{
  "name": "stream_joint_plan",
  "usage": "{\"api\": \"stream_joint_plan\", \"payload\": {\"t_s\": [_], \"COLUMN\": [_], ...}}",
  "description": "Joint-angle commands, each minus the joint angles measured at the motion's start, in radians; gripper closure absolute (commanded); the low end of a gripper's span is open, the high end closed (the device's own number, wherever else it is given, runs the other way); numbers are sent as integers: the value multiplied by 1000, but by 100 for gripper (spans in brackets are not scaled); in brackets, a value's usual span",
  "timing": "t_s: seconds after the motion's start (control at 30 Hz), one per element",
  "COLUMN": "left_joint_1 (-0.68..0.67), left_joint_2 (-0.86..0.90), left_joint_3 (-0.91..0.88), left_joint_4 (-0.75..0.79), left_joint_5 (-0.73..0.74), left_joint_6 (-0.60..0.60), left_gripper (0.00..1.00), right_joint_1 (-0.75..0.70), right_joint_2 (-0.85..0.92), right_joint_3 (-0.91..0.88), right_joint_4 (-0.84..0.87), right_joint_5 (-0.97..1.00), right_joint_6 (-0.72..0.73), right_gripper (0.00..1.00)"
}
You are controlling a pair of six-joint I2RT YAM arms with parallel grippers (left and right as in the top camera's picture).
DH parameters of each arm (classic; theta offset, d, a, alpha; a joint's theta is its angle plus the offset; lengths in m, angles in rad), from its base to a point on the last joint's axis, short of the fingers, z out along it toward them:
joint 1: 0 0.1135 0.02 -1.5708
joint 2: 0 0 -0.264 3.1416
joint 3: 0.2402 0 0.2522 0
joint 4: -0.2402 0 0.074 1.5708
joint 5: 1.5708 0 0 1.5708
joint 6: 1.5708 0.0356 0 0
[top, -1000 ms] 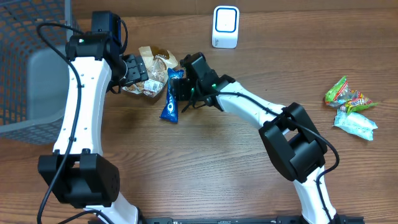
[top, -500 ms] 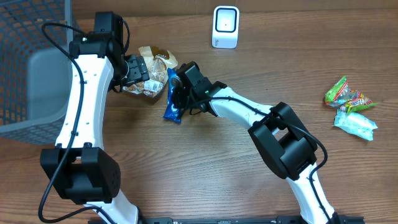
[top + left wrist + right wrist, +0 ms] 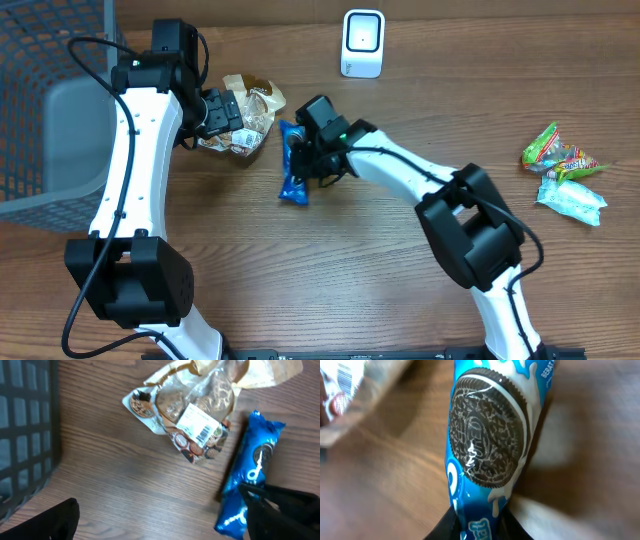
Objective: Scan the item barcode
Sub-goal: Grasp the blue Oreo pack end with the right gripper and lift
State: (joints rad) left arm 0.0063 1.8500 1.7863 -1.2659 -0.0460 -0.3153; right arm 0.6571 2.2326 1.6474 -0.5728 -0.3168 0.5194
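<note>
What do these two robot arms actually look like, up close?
The left arm and right arm share one look: smooth white shells between chunky black joint blocks. Thin black cables run along the outside of each. The fingers are plain matt black. A small green light shows near the right wrist. No lettering is readable.

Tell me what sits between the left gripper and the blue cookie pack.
The clear cookie bag lies there on the wood, between the left gripper and the blue cookie pack. The overhead view shows it best.
</note>
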Motion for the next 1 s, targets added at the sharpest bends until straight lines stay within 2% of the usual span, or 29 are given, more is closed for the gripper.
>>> {"api": "stream_joint_plan", "payload": {"t_s": [0.0, 0.33, 0.53, 0.8, 0.97], "left_joint_1": [-7, -7, -7, -7, -7], "left_joint_2": [9, 9, 9, 9, 9], "left_joint_3": [-3, -3, -3, -3, -3], "left_joint_4": [-9, -36, -37, -39, -42], "left_joint_5": [55, 66, 66, 66, 66], "left_joint_6": [4, 4, 4, 4, 4], "left_gripper": [1, 0, 0, 0, 0], "right_joint_1": [-67, -284, -366, -425, -443], "right_joint_2": [-85, -83, -84, -84, -84], "right_joint_3": [-2, -2, -2, -2, -2], "right_joint_4": [-54, -312, -365, -379, -406], "right_joint_5": [-176, -672, -973, -1254, -1254], "right_joint_6": [-36, -263, -396, -470, -465], "right_gripper": [85, 91, 96, 96, 96]}}
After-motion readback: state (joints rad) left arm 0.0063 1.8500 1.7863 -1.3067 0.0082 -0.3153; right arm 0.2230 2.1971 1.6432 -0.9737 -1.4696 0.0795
